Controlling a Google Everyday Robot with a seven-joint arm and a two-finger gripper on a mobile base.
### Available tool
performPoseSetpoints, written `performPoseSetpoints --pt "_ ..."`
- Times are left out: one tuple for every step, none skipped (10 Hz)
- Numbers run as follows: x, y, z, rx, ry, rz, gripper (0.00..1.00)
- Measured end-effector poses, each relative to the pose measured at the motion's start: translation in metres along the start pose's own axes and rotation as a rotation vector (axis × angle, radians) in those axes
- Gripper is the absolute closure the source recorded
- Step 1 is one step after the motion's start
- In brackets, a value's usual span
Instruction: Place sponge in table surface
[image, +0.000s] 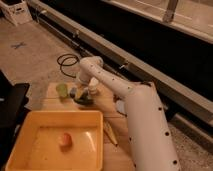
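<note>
Wooden table (112, 107) by the dark wall: the arm reaches down at its far end, gripper (81, 93) low over the sponge (81, 95), beside a green cup (62, 90). Whether it grips, I cannot tell. Best release only once the sponge lies flat, then lift straight up, clear of the tub (95, 142).

gripper (81, 95) over table (52, 102), behind tub (55, 142)

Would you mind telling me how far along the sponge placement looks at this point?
The white arm has reached over the far end of the wooden table, with the end effector low over a blue-grey object that may be the sponge, beside a green cup. Whether it is released is unclear. Letting go and withdrawing appear to remain. The yellow bin plays no part.
</note>
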Motion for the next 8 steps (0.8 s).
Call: performPoseSetpoints --pt "0.000 -0.002 -0.007 0.017 0.007 -0.003 0.37" --pt "-0.002 -0.005 -0.017 0.042 0.014 -0.011 0.37" --pt "-0.008 -0.010 -0.034 0.076 0.020 -0.024 0.37" --pt "-0.014 -0.014 -0.049 0.105 0.022 -0.038 0.37" --pt "-0.019 -0.019 -0.066 0.140 0.023 -0.051 0.37" --pt "-0.022 -0.023 -0.080 0.170 0.023 -0.058 0.37" --pt "-0.026 -0.029 -0.102 0.220 0.023 -0.067 0.37" --pt "-0.028 -0.033 -0.120 0.267 0.019 -0.067 0.37"
